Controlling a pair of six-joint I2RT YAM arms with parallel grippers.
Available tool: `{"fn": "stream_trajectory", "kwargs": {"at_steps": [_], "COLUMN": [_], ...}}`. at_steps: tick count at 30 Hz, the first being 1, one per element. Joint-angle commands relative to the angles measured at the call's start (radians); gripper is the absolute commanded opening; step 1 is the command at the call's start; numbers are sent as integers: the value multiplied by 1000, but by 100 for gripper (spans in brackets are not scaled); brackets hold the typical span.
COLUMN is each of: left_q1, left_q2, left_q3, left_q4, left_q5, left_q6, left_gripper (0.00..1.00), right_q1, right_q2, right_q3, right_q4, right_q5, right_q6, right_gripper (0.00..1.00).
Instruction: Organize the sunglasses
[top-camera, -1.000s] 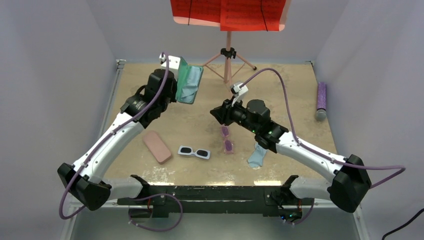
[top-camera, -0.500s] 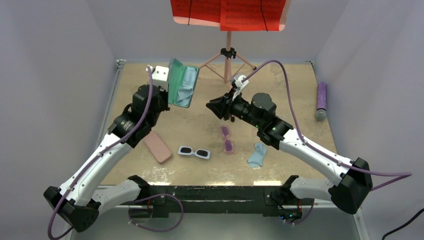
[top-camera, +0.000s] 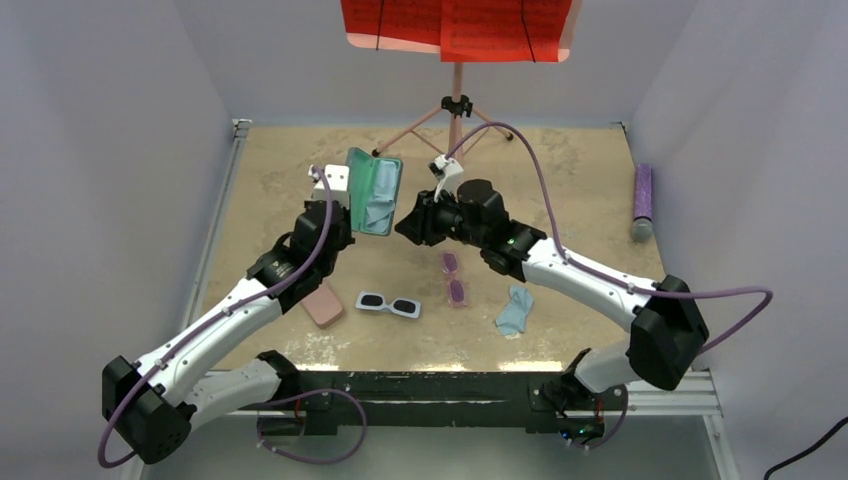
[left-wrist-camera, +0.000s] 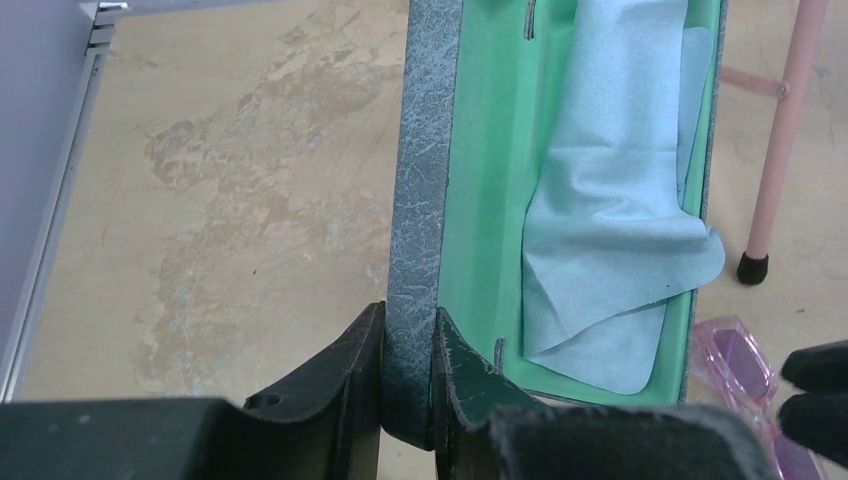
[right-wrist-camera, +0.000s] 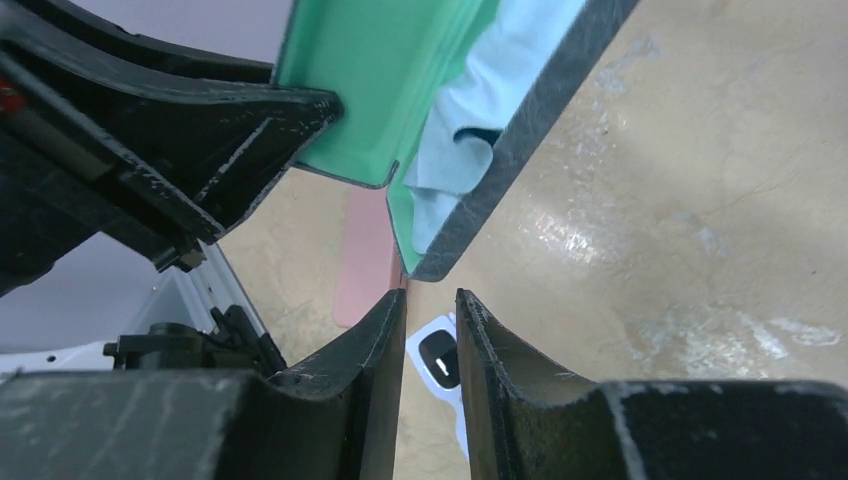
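So the left gripper (left-wrist-camera: 408, 322) has the open grey-blue case (top-camera: 360, 180) pinched by one long wall. Both fingers are clamped flat on that edge, and the case is up off the table in the upper middle of the top view. It's tipped so the green lining faces the right arm, which I'd guess is the whole point: one arm presents the open side and the other works in it.

There's a light blue cloth (left-wrist-camera: 610, 200) draped inside, sagging toward the lower end. My read is that it needs sorting out before any glasses go in.

The right gripper (right-wrist-camera: 432, 300) is nosed right up under the case's lower corner. Its claw is almost pressed together, with only a thin slit left and nothing in it. It looks like it's lining up on the case edge or the cloth, but I can't tell which.

Neither pair is being handled. The white sunglasses (top-camera: 388, 304) lie flat in the lower middle of the top view, and the pink-purple sunglasses (top-camera: 455, 278) are just to their right — both on the table below the two grippers. The pink case (top-camera: 325, 308) sits closed to the left, half under the left arm, and a second cloth (top-camera: 515, 310) is crumpled to the right.
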Motion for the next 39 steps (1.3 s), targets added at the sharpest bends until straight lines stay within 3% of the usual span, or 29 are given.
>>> {"fn": "stream_trajectory", "kwargs": {"at_steps": [1,14,39], "left_q1": [-20,-32,-31], "left_q2": [13,21,51], "left_q3": [7,9,28], "left_q4": [134,101,80], "left_q5": [-69,-87,-89], "left_q6": [-66,-72,-67], "left_gripper": [0,0,0], "right_q1": [12,12,-3], "right_q2": [33,129,194], "right_q3": [95,231,317], "right_q4": [-46,-207,-274], "right_q5": [55,172,223], "right_q6": [91,156,191], "right_gripper": [29,29,30]}}
